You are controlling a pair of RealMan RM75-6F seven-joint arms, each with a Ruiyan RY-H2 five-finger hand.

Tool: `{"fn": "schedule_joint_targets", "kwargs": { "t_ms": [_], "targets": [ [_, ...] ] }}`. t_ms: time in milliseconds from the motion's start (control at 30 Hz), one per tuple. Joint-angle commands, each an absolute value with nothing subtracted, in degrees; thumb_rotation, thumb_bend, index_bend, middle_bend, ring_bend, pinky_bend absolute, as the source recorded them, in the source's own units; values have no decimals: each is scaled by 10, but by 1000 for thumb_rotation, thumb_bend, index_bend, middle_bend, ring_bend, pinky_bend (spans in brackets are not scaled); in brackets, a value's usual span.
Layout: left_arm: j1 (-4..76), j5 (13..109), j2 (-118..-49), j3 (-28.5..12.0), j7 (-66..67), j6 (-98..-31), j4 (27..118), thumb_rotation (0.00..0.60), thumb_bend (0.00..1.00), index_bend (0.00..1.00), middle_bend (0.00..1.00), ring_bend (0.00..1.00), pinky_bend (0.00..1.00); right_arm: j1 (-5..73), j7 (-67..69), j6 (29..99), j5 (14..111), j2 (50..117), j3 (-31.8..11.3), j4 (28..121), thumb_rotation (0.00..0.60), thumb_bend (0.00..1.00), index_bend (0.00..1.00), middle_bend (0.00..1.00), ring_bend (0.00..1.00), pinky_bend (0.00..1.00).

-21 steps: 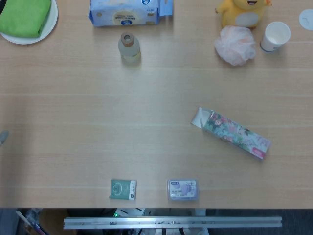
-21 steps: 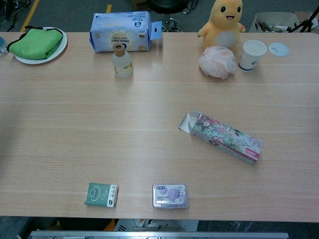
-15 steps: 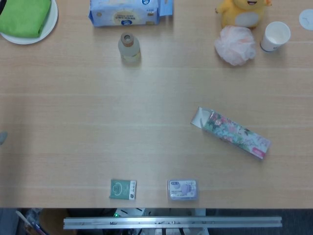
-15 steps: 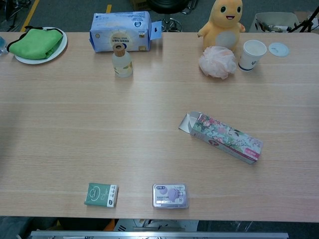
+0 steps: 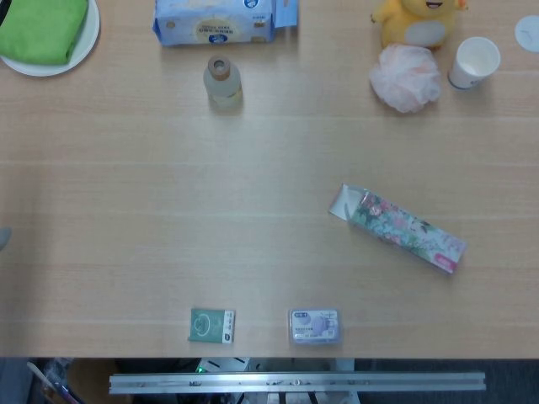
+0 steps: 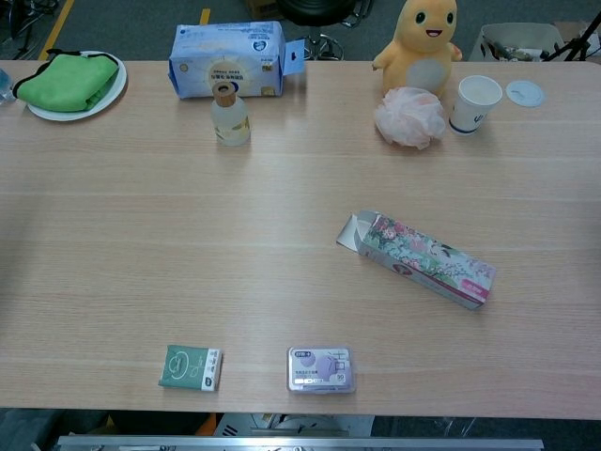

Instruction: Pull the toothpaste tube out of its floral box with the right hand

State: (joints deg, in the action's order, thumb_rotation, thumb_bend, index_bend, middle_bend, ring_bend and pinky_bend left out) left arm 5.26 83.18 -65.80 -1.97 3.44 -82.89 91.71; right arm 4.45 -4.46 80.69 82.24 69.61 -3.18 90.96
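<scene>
The floral box (image 5: 408,231) (image 6: 428,259) lies flat on the table (image 5: 168,210), right of centre. It runs diagonally, with its open end and silvery flap (image 5: 343,202) pointing up and left. No toothpaste tube shows outside the box; the inside is hidden from both views. My right hand appears in neither view. A small grey sliver (image 5: 2,238) at the left edge of the head view may be part of my left hand, but its fingers cannot be made out. Nothing touches the box.
Along the back stand a green cloth on a plate (image 6: 68,81), a tissue pack (image 6: 228,58), a small bottle (image 6: 230,115), a pink bath pouf (image 6: 409,117), a yellow plush toy (image 6: 424,36) and a paper cup (image 6: 477,103). A green packet (image 6: 191,366) and a purple case (image 6: 321,368) lie near the front edge.
The grey sliver at the left edge of the head view has slipped slightly down and further out of frame. The box and other objects have not moved.
</scene>
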Motion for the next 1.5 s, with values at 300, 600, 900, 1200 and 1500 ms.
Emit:
{"fn": "schedule_joint_targets", "kwargs": {
  "t_ms": [300, 600, 900, 1200, 1500],
  "targets": [
    [52, 829, -661, -20, 26, -825, 910, 600, 171, 11, 0, 0, 240, 73, -32, 751, 825, 715, -23, 941, 600, 154, 407, 317, 186, 313],
    [53, 829, -664, -18, 15, -821, 900, 600, 171, 11, 0, 0, 240, 104, -100, 711, 794, 764, -32, 959, 600, 0, 364, 268, 184, 323],
    [51, 829, -670, -17, -8, -819, 882, 600, 171, 11, 0, 0, 240, 130, -159, 686, 760, 817, -39, 990, 600, 0, 335, 250, 170, 305],
    [48, 829, -674, -16, -24, -820, 870, 600, 171, 11, 0, 0, 240, 152, -188, 663, 759, 852, -28, 977, 600, 0, 334, 243, 163, 297],
    [45, 828, -677, -15, -37, -820, 860, 600, 171, 11, 0, 0, 240, 167, -223, 639, 737, 878, -15, 963, 600, 0, 306, 209, 131, 269]
  ]
}}
